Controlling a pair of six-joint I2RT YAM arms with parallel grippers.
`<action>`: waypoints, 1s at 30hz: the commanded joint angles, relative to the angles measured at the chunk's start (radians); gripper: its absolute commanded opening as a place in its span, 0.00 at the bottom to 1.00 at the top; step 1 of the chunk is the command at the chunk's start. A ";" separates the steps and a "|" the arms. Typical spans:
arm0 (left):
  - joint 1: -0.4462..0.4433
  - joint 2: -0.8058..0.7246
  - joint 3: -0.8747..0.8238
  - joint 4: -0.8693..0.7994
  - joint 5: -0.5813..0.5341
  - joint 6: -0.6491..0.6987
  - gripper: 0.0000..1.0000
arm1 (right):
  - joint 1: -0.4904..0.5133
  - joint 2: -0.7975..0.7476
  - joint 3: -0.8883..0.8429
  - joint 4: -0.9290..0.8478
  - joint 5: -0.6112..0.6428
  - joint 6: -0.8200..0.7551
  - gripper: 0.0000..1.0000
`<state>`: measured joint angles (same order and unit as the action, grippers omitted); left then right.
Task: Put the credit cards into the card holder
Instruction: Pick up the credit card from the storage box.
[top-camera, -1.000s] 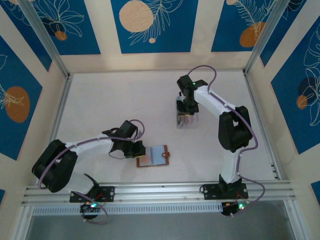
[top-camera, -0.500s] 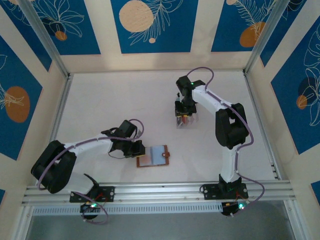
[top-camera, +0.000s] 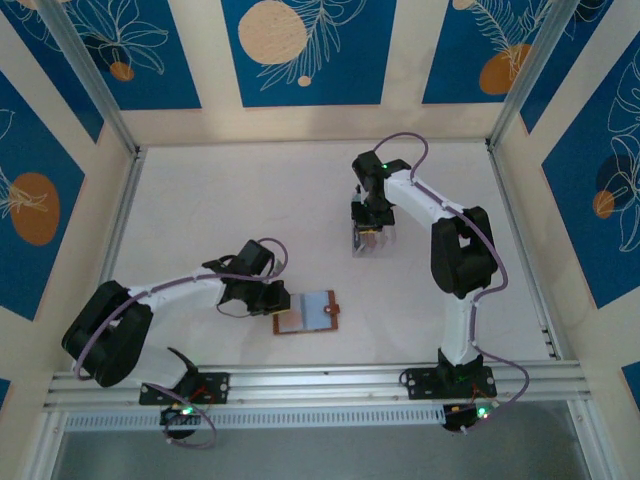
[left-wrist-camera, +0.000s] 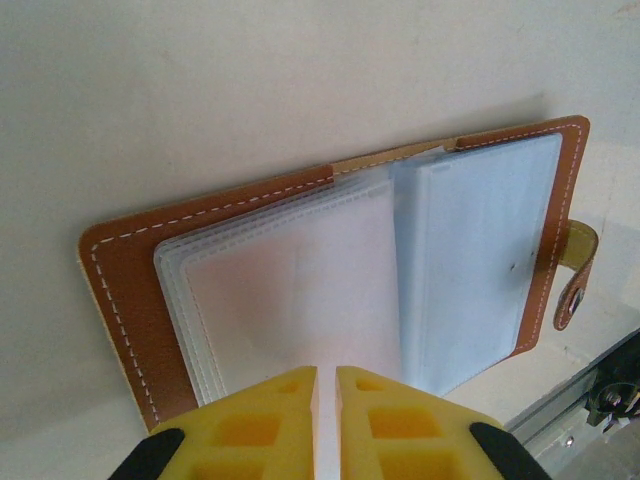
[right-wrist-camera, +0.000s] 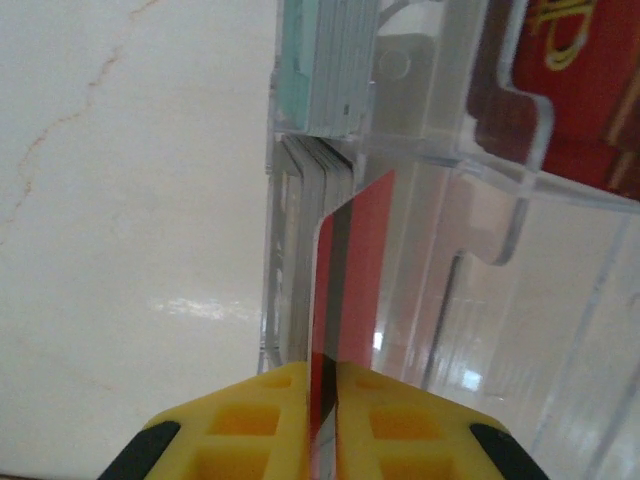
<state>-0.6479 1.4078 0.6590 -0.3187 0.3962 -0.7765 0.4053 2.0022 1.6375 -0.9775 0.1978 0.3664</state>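
Observation:
The card holder (top-camera: 312, 311) lies open near the table's front, brown leather (left-wrist-camera: 135, 300) round clear pale sleeves. My left gripper (top-camera: 273, 301) sits at its left edge, and in the left wrist view the left gripper (left-wrist-camera: 326, 378) is nearly shut just over the clear sleeves (left-wrist-camera: 300, 300). Further back, my right gripper (top-camera: 368, 226) reaches into the clear tray (top-camera: 371, 243). In the right wrist view the right gripper (right-wrist-camera: 322, 378) is shut on the edge of a red credit card (right-wrist-camera: 358, 250) with a dark stripe, standing upright in the tray. Teal cards (right-wrist-camera: 312, 70) and more red cards (right-wrist-camera: 585, 80) stand in the tray's other compartments.
The clear tray's walls (right-wrist-camera: 520, 300) surround the gripped card closely. A thin stack of pale cards (right-wrist-camera: 300, 220) stands just left of it. Metal rails (top-camera: 320, 380) run along the front edge, and patterned walls enclose the table.
The right gripper has settled over the tray and closed its jaws on the red card. The left gripper and the card holder have stayed put.

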 joint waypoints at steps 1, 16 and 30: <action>0.010 -0.021 -0.016 -0.017 0.013 0.006 0.12 | -0.002 -0.028 0.026 -0.033 0.011 -0.006 0.11; 0.011 -0.096 0.025 -0.145 -0.030 0.069 0.13 | 0.053 -0.208 0.049 -0.069 0.137 0.013 0.00; -0.075 0.038 0.097 -0.092 -0.016 0.082 0.13 | 0.133 -0.623 -0.534 0.466 -0.297 0.132 0.00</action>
<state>-0.7006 1.4014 0.7307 -0.4274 0.3698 -0.7036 0.5301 1.4300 1.1919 -0.6941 0.0738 0.4400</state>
